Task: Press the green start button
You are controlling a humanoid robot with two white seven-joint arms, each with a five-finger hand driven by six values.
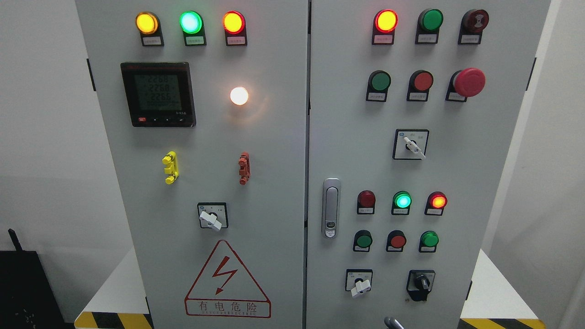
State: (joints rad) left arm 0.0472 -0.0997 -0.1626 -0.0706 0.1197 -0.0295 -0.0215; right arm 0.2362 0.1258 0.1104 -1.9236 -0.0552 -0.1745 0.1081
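Nearest to me, at the bottom edge well below and to the right of the door latch (331, 208), a small grey rounded tip (392, 323) pokes into view. It may be a finger of the right hand, but I cannot tell, nor can I tell whether that hand is spread or curled. The left hand is not in view at all.

Everything I need is on the right cabinet door (457, 151), the side the latch sits on. Below and right of the latch is a row of three push buttons: a lower green button (364, 239), a red button (397, 240) and a second green button (429, 239). Just above them, level with the latch, three lamps stand in a row, the middle green lamp (402, 200) lit.

Farther up and right of the latch is an upper green button (379, 81), beside a red one and the red mushroom stop (469, 82).

The labels are too small for me to read, so I cannot say for sure which green one is start. All lie above the grey tip, the lower row nearest, so I judge the reach is up and forward, straight into the panel face.

The cabinet is shut, so its contents are hidden.
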